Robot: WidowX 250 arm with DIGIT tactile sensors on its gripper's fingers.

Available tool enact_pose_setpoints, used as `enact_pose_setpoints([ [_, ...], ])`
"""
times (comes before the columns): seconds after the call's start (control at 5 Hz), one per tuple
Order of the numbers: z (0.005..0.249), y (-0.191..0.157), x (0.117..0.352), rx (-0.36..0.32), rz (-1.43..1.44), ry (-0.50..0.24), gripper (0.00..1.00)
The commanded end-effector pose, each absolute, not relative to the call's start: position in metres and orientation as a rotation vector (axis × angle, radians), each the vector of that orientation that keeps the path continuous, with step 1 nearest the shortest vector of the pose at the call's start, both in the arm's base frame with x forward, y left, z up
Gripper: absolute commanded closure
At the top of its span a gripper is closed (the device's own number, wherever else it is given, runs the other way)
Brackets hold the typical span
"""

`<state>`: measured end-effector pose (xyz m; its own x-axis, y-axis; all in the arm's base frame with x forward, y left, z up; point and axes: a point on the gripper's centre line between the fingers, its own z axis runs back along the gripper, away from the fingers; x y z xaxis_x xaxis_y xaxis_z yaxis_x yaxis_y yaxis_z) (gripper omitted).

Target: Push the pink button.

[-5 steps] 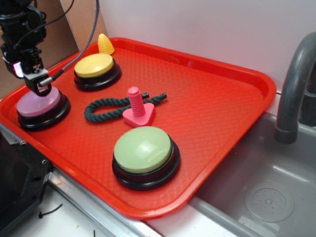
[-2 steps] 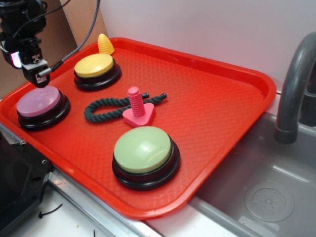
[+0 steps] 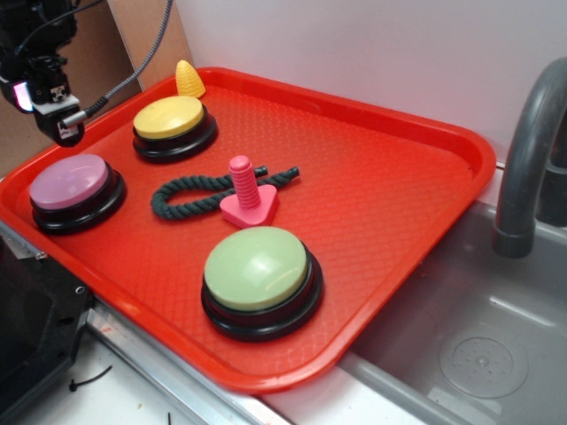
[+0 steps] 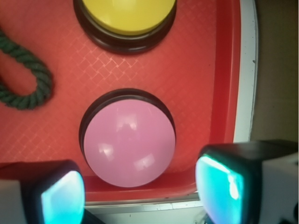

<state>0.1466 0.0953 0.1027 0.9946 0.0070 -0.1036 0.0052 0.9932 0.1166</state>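
red and waffle-textured, the tray (image 3: 390, 204) fills most of the exterior view, with a grey sink (image 3: 461, 345) and faucet (image 3: 527, 168) to its right and a pale wall behind. the pink button (image 3: 69, 181) sits on its black base near the tray's left edge, the yellow button (image 3: 168, 117) just behind it and a yellow corn toy (image 3: 189, 80) beyond that. a dark green rope (image 3: 199, 193) lies mid-tray beside a pink screw toy (image 3: 245, 195); the large pale-green button (image 3: 257, 268) stands nearer the front. the tool (image 3: 64, 133) hangs above the pink button, clear of it — in the wrist view its fingers (image 4: 58, 196) stand apart on either side of the dome.
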Motion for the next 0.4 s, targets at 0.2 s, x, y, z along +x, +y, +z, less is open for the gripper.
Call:
enact_pose_setpoints([
  [0.2, 0.1465, 0.0978, 0.1526, 0.159, -0.019, 0.021, 0.0],
])
